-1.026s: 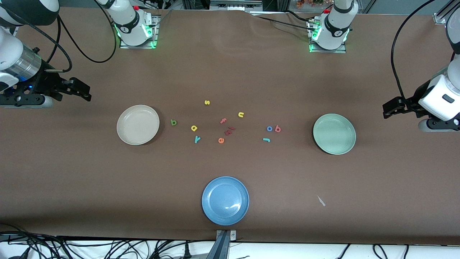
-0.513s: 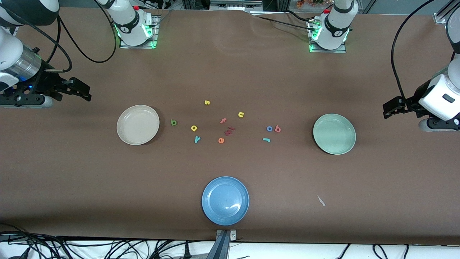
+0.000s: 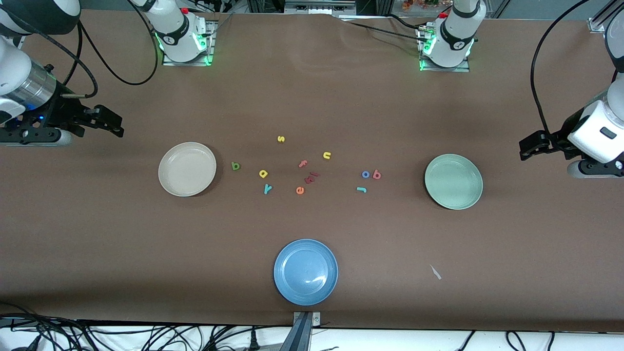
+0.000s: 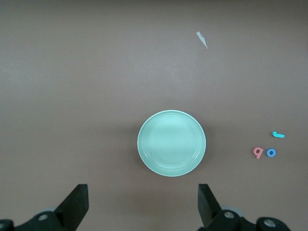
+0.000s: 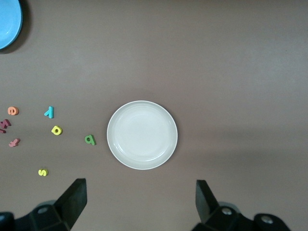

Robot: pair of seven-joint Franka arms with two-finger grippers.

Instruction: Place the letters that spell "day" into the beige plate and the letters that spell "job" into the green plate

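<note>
White rounded arms with black joint bands, green-lit bases, black looping cables, and black jaws.

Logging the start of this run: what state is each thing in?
beige plate: empty
green plate: empty
blue plate: empty
day letters: loose on table
job letters: loose on table
left end effector: open, empty
right end effector: open, empty

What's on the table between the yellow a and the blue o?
In the front view, between the small yellow foam a and blue foam o lie a pink f, dark red pieces and an orange e.
</note>
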